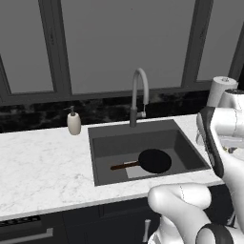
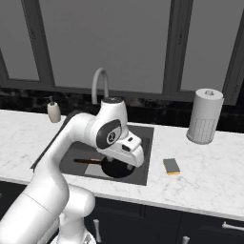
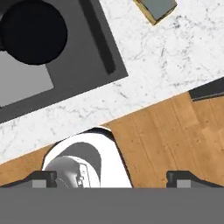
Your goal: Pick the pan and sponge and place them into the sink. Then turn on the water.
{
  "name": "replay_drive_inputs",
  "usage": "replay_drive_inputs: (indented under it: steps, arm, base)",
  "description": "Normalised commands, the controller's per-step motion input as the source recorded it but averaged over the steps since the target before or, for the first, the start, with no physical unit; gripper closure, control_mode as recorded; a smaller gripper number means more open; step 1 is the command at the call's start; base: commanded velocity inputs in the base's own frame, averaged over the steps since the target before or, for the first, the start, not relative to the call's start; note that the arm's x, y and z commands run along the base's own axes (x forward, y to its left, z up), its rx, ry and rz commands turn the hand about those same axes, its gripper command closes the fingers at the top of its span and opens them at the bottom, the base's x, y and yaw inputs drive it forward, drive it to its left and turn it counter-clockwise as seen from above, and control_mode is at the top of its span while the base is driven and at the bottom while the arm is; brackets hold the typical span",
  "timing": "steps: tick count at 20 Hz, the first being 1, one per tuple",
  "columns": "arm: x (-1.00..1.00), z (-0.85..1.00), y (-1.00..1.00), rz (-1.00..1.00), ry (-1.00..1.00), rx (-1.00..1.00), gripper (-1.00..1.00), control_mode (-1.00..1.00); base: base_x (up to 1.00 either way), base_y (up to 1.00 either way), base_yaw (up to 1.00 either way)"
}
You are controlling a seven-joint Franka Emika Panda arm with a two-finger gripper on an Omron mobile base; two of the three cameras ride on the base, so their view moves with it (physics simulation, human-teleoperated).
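The black pan (image 1: 155,161) lies flat on the bottom of the dark grey sink (image 1: 138,140), its reddish-brown handle (image 1: 124,166) pointing left. In the hand view the pan (image 3: 35,33) is at the upper left inside the sink (image 3: 94,39). The yellow sponge (image 2: 171,166) rests on the marble counter just right of the sink, scrubbing layer up; the sponge (image 3: 156,9) sits at the top edge of the hand view. My gripper (image 3: 111,179) is open and holds nothing, looking down over the counter's front edge. The grey gooseneck faucet (image 1: 138,95) stands behind the basin; no stream shows.
A beige soap dispenser (image 1: 73,121) stands on the counter left of the faucet. A paper towel roll (image 2: 205,116) stands at the back right. My arm (image 2: 107,128) bends over the sink's front right. Wooden floor (image 3: 166,131) lies below the counter edge.
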Motion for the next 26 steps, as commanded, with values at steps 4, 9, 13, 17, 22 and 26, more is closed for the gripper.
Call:
replay_drive_inputs:
  steps: [4,9,13,17,22,26]
  arm:
    - [0.23,0.0,-0.61,0.57,0.09,0.05,-1.0,-1.0]
    - [0.46,0.0,-0.65,0.51,0.09,0.05,-1.0,-1.0]
    - [0.54,0.0,-0.63,0.4,0.16,0.06,-1.0,-1.0]
    - [0.6,-0.05,-0.42,0.33,0.17,0.01,-1.0,-1.0]
    - [0.7,-0.47,-0.02,0.2,0.07,0.0,-1.0,-1.0]
    - [0.61,-0.6,-0.04,0.09,-0.01,0.02,-1.0,-1.0]
  base:
    - [0.0,0.0,0.0]
    - [0.0,0.0,0.0]
    - [0.0,0.0,0.0]
    - [0.0,0.0,0.0]
    - [0.0,0.0,0.0]
    - [0.0,0.0,0.0]
